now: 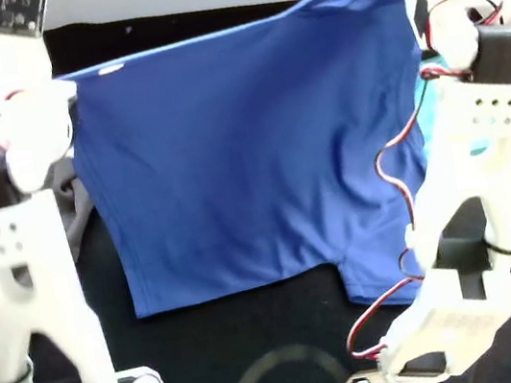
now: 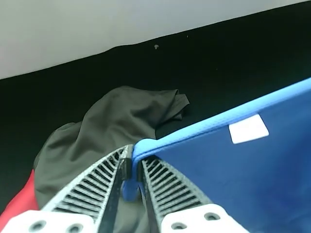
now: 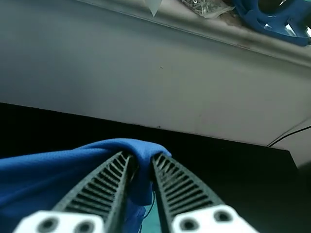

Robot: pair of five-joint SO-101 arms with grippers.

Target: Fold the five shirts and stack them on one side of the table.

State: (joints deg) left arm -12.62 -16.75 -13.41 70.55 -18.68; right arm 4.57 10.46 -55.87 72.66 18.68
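Both ends of the blue shirt [image 1: 250, 153] were pinched tight: my left gripper [image 2: 135, 158] held one top corner and my right gripper [image 3: 141, 162] the other, holding it up in the air above the table [image 1: 261, 346]. A grey shirt [image 2: 112, 126] lay crumpled near the left edge, a red shirt [image 2: 19, 199] touching it.

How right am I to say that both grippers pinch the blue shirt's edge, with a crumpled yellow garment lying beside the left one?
Nearly: the crumpled garment is dark grey, not yellow, as the left wrist view shows. The left gripper and right gripper do each pinch the blue shirt by its edge.
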